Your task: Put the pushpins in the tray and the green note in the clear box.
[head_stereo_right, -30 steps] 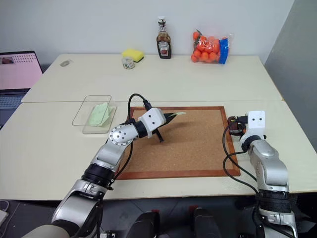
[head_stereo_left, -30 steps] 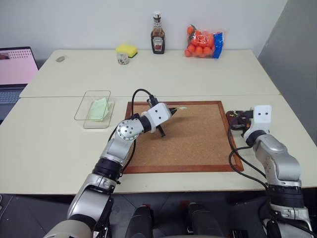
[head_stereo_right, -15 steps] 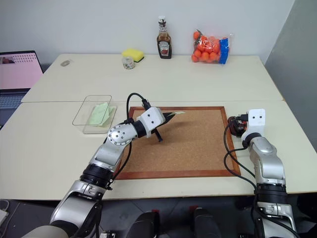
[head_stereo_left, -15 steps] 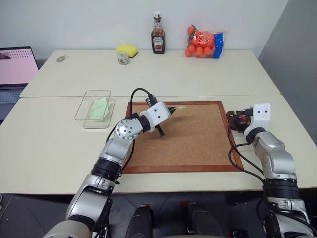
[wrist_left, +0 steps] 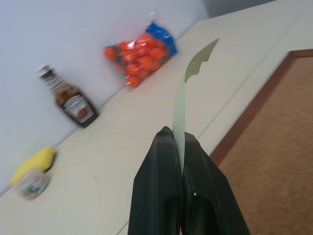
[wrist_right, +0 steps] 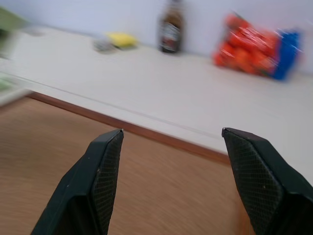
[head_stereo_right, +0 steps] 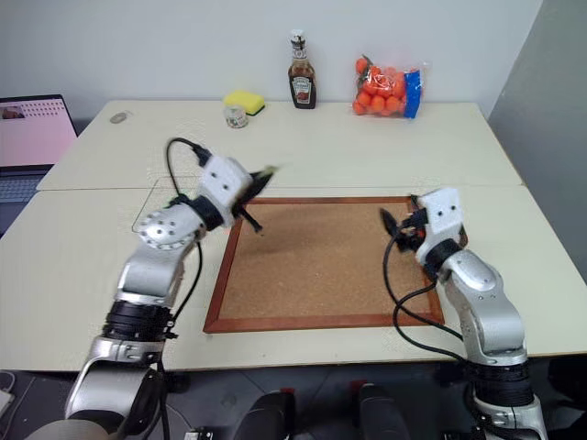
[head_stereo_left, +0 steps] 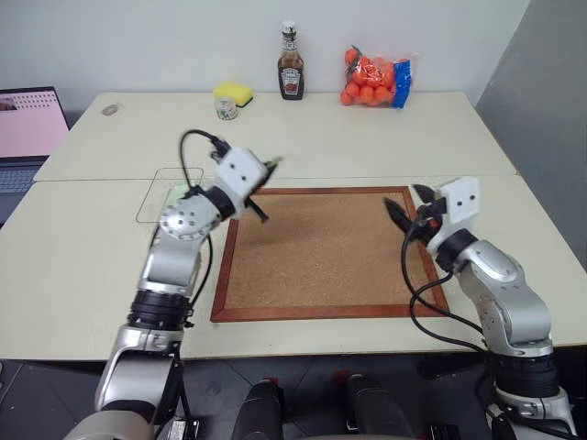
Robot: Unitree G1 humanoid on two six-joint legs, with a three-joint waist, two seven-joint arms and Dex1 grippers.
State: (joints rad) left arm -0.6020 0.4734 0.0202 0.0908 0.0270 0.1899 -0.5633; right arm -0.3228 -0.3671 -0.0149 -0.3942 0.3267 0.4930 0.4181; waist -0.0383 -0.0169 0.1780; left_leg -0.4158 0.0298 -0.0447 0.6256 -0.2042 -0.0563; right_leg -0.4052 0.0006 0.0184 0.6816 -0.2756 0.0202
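The left gripper pinches the green note above the corkboard's edge, near the clear box. The right gripper hangs spread wide – ketchup bottle, sponge and bagged oranges line the table's far side.

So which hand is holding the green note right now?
The left hand, its fingers pinched shut on the green note; the right hand is open and empty above the corkboard.

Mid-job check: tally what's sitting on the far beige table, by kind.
sauce bottle: 1
bag of oranges: 1
yellow sponge: 1
small jar: 1
small grey round thing: 1
Total: 5
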